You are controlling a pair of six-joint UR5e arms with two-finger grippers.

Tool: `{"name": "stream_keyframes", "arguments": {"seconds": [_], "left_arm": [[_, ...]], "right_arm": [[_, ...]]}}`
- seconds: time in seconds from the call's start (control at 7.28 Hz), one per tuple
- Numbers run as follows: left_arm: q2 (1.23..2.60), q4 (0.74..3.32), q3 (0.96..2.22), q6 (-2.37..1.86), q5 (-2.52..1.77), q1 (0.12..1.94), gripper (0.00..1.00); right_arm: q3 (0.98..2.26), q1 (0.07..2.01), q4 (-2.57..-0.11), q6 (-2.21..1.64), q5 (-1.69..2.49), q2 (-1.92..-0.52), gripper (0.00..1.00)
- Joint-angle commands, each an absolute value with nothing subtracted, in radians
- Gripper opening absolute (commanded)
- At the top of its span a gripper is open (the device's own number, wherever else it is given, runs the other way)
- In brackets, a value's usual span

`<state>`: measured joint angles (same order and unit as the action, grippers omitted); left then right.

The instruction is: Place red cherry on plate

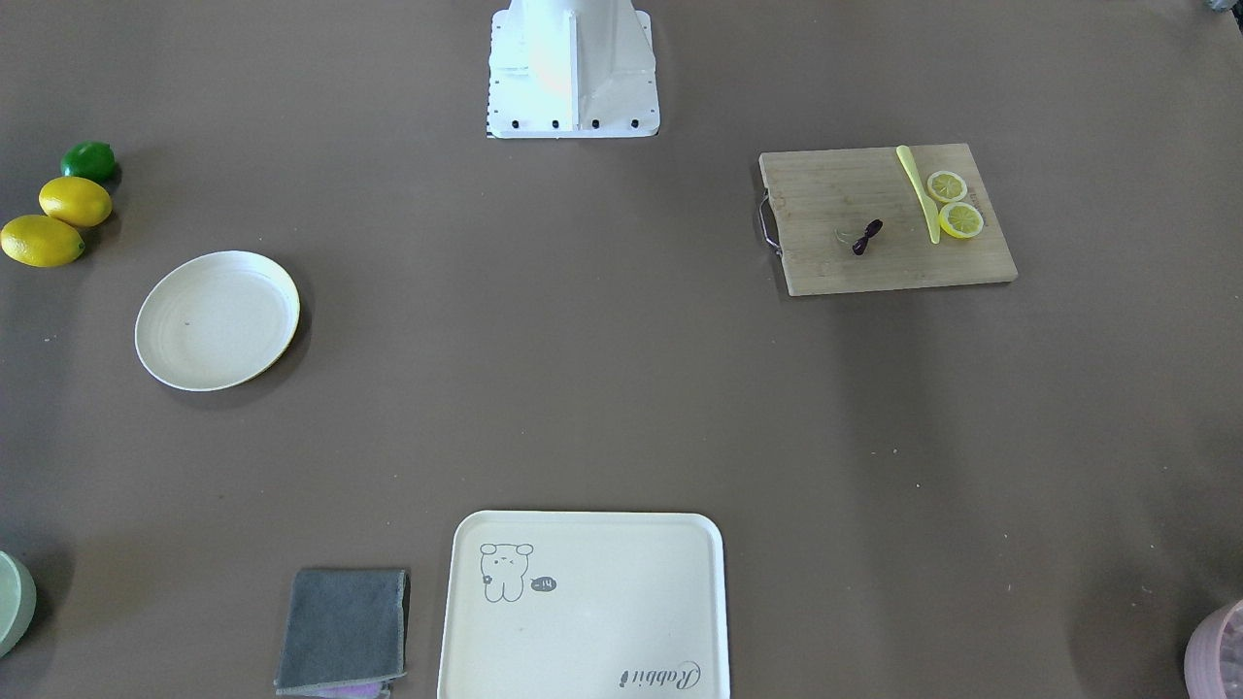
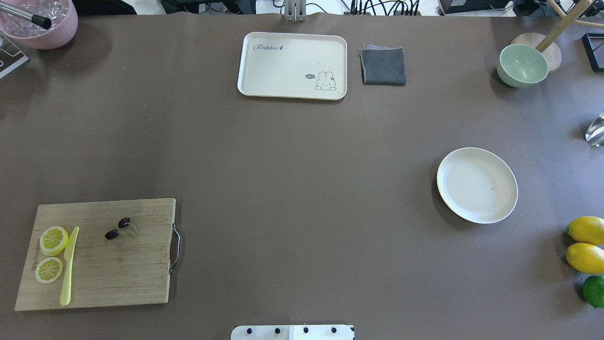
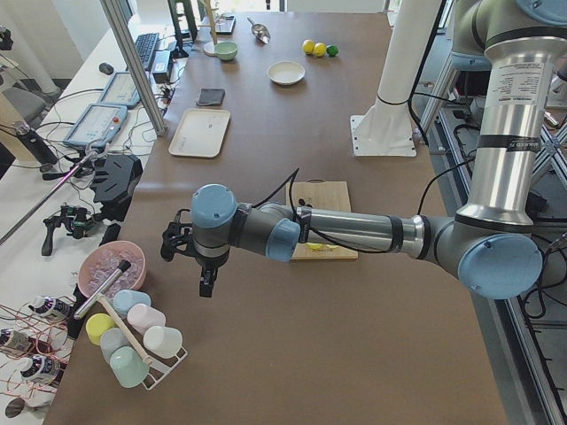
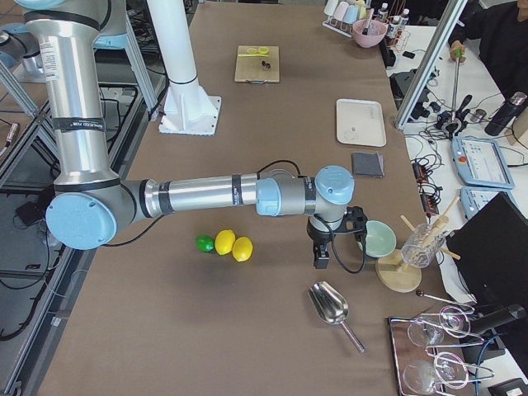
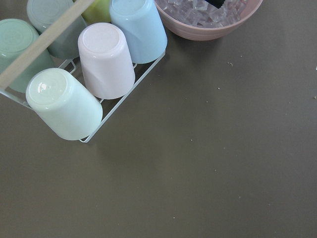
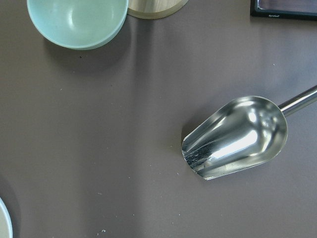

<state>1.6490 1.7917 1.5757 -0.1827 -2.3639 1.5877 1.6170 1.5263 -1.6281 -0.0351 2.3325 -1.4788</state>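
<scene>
two arms stretch level, left claw and right claw pointing down; both open.

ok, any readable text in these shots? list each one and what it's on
"Rabbit": printed on the cream tray, near one corner.
"hi~": speech bubble beside the cartoon animal on the same tray; small, so the reading is uncertain.
Mark on the cutting board edge: too blurred to read.
Labels on the left arm and right arm: too small to read.
</scene>
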Motion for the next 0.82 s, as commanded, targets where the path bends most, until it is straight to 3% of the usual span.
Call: {"name": "stream_keyframes", "arguments": {"seconds": [0.0, 0.69], "left_arm": [[1.648, 1.792, 1.575, -0.183, -2.364, 1.588, 0.98], [1.649, 1.792, 1.577, -0.186, -2.362, 1.588, 0.98]], "right_arm": [[1.615, 1.526, -1.628, -0.035, 2.332, -1.477, 1.0], [1.617, 1.526, -1.628, -0.035, 2.333, -1.47, 1.0]]}}
